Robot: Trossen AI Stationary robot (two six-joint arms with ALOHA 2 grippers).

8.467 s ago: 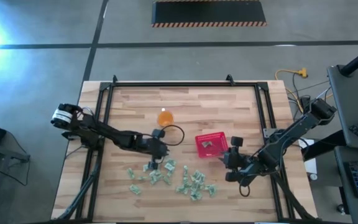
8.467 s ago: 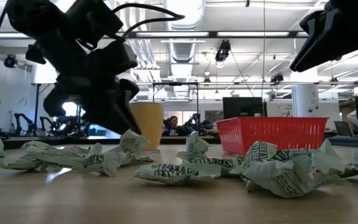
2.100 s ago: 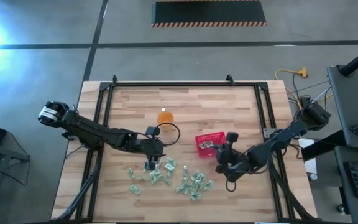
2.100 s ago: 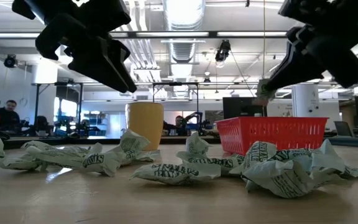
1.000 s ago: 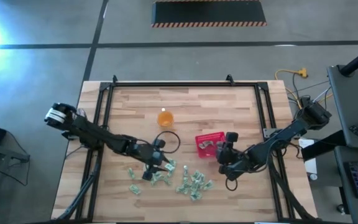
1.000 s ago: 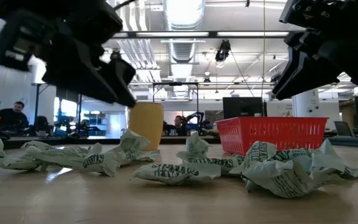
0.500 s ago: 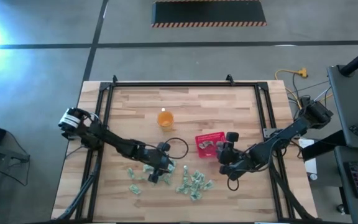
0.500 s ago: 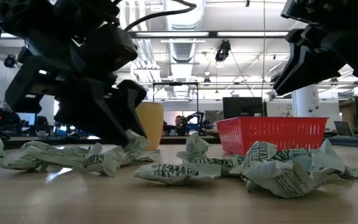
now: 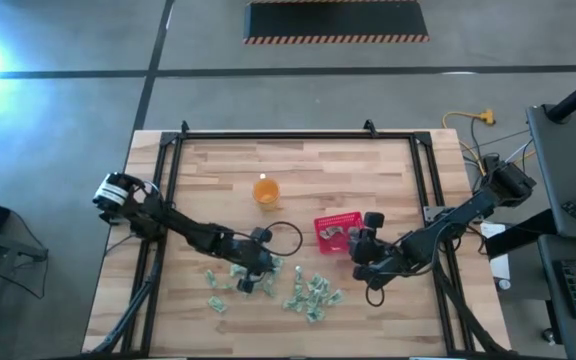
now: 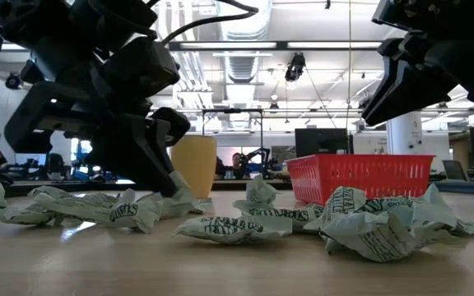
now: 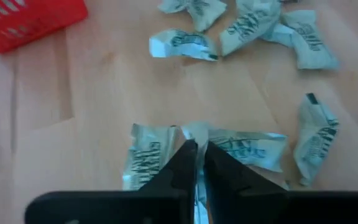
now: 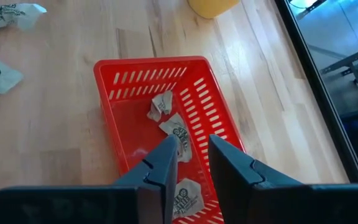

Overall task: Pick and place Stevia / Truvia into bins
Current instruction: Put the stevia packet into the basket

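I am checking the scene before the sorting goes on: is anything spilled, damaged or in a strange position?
Only the packets look odd: they are crumpled, not flat, and lie scattered on the table beside the red basket. A few more lie inside it. The orange cup stands upright, and nothing seems spilled.

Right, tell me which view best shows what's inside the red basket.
The right wrist view: it looks down into the red basket at three packets. The high view shows it small; the low view only its side wall; the left wrist view just a corner.
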